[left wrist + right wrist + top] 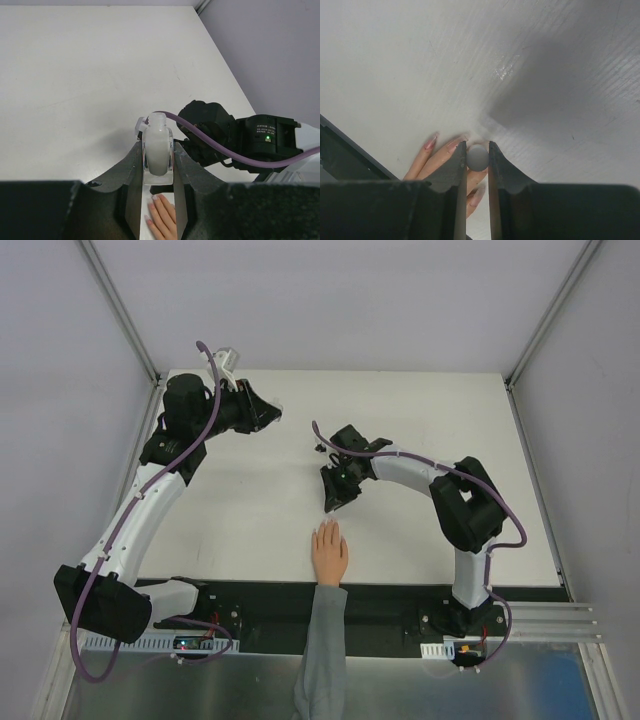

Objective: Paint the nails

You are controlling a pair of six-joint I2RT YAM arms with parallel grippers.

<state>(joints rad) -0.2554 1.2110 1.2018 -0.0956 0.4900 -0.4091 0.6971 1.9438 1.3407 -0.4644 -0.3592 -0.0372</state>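
White table [250, 530], grey walls: brush poised over the fingertips
The right gripper [477, 150] pinches a round grey cap [477, 159], probably the brush, just above the nails [431, 142] of the mannequin hand [329, 552] at the near edge; lower slowly, stroke lightly along each nail. The left wrist view shows what the left gripper [158, 167] clamps: the open bottle [158, 147]

The right gripper [331, 504] blocks approach above mannequin hand [329, 552].
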